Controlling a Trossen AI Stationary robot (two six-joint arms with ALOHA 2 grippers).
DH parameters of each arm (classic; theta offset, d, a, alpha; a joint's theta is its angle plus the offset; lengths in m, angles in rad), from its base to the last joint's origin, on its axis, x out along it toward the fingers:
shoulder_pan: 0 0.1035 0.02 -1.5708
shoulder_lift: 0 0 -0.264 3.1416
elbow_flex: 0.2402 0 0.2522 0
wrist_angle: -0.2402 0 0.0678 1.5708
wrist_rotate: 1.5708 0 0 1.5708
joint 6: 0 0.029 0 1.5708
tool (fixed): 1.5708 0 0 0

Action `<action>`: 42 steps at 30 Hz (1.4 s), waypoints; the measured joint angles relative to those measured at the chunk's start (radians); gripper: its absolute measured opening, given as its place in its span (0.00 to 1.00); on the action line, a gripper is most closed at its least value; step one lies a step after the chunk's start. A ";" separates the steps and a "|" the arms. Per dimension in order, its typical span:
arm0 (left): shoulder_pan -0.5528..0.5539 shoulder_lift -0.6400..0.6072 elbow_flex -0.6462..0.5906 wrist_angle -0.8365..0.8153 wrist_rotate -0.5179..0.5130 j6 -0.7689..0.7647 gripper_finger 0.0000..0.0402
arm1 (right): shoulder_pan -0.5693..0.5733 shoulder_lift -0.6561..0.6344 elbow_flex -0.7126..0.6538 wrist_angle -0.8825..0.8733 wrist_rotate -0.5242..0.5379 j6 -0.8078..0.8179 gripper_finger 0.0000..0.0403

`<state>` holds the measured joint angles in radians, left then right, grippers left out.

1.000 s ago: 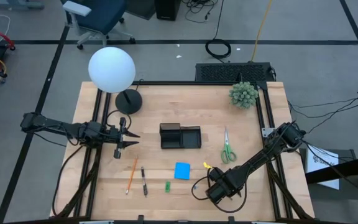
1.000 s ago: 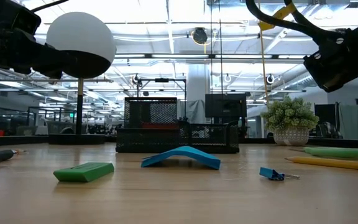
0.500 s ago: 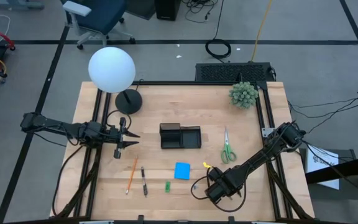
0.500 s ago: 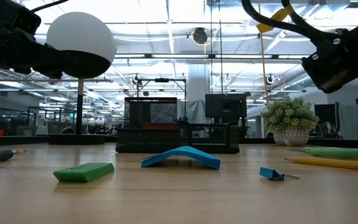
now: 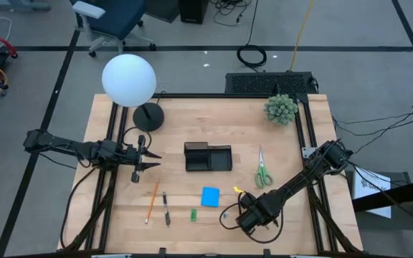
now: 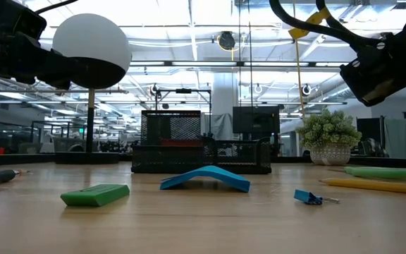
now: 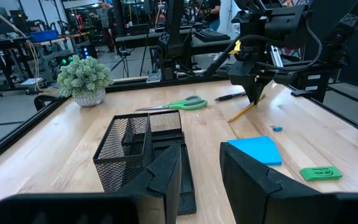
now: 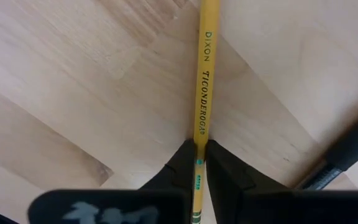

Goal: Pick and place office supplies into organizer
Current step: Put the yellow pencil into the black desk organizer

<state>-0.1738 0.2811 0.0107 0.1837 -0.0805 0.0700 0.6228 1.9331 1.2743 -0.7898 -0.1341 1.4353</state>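
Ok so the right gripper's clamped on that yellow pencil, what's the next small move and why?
Probably lift straight up. The right gripper is shut on the yellow pencil, which lies low against the table. Raising it first should clear the wood before carrying it toward the organizer.

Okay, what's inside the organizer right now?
The organizer shows only bare mesh; no supplies in it. The near end is hidden behind the left gripper. The right gripper is shut on a pencil over the table.
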 joint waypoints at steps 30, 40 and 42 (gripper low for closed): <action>0.000 0.000 0.000 0.000 0.000 0.000 0.29 | -0.010 -0.011 -0.003 0.004 0.000 0.016 0.04; 0.000 0.000 0.000 0.000 0.000 0.000 0.29 | -0.011 -0.013 -0.003 0.008 -0.002 0.016 0.01; 0.000 0.000 0.000 0.000 0.000 0.000 0.29 | -0.011 -0.013 -0.002 0.008 -0.006 0.016 0.01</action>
<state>-0.1736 0.2810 0.0108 0.1841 -0.0807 0.0700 0.6117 1.9202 1.2720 -0.7818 -0.1397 1.4517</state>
